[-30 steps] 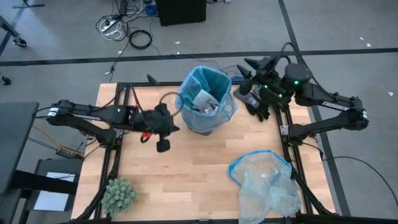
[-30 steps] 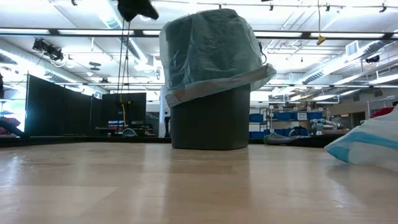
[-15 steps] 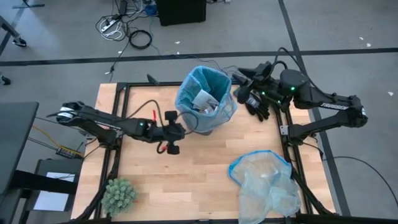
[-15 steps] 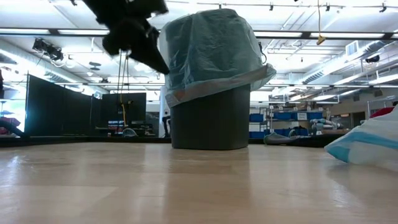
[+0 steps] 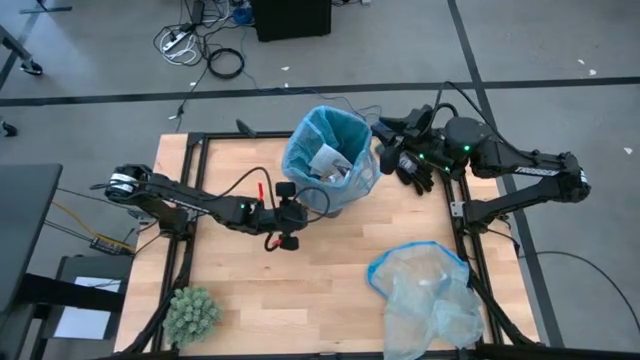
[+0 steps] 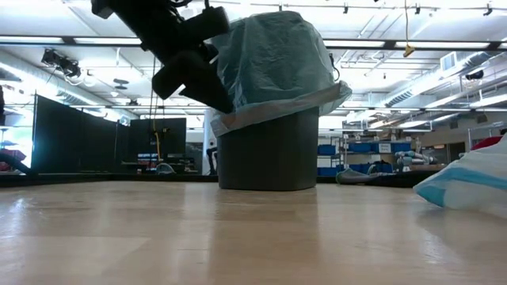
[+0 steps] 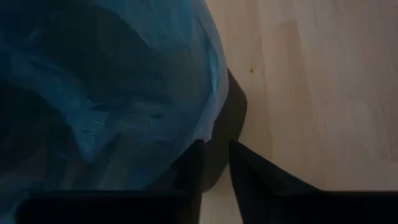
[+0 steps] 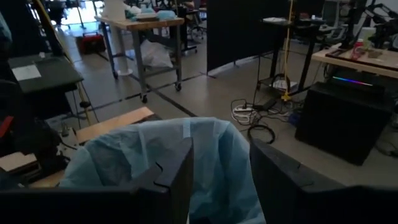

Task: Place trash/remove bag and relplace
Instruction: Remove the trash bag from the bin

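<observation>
Bag point(image 5: 330, 160) lines the bin point(image 6: 268, 150), trash point(image 5: 328, 162) inside. Left gripper point(image 5: 287, 205), fingers slightly parted (nothing held), sits against the bin's side; right gripper point(image 5: 392, 150), open, waits just opposite.

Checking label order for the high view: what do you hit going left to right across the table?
Green plant ball → left pincer → blue bag in the bin, trash inside → right pincer → pale spare bag.

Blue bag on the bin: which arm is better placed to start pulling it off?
Probably the left: the left gripper sits against the bag's draped skirt, open, while the right gripper hangs beside the rim.
</observation>
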`<state>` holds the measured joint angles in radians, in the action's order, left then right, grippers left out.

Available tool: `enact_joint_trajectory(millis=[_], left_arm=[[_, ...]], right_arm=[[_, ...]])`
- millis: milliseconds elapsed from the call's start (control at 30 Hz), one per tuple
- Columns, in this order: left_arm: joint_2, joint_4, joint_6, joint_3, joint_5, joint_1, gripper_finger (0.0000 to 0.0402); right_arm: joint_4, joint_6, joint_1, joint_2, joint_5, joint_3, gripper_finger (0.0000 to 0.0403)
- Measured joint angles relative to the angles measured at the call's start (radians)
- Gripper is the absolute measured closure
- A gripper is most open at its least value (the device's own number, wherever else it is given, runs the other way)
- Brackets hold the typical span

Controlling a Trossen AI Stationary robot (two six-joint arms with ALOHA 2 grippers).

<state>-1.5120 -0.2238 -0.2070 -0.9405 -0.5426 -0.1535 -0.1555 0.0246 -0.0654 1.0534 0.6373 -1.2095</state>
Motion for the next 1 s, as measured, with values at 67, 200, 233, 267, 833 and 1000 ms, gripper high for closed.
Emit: enact_joint_trajectory(millis=[67,200,233,267,833,1000], left_arm=[[0.000,-0.005,-0.015,0.000,0.000,0.003,0.0289],[0.000,-0.017,-0.057,0.000,-0.027,0.005,0.0264],[0.000,-0.017,-0.058,0.000,-0.039,0.005,0.0262],[0.000,-0.017,-0.063,0.000,-0.045,0.005,0.0262],[0.000,0.004,-0.104,0.060,0.007,0.056,0.0305],[0.000,0.042,-0.104,0.061,0.009,0.056,0.0311]], right_arm=[[-0.008,0.000,0.000,0.000,0.002,0.000,0.0261],[-0.021,0.000,0.000,0.000,0.003,0.000,0.0261],[-0.024,0.000,0.000,0.000,0.003,0.000,0.0261],[-0.028,0.000,0.000,0.000,0.003,0.000,0.0262],[-0.036,0.000,0.000,0.000,0.002,0.000,0.0265],[-0.034,0.000,0.000,0.000,0.002,0.000,0.0265]])
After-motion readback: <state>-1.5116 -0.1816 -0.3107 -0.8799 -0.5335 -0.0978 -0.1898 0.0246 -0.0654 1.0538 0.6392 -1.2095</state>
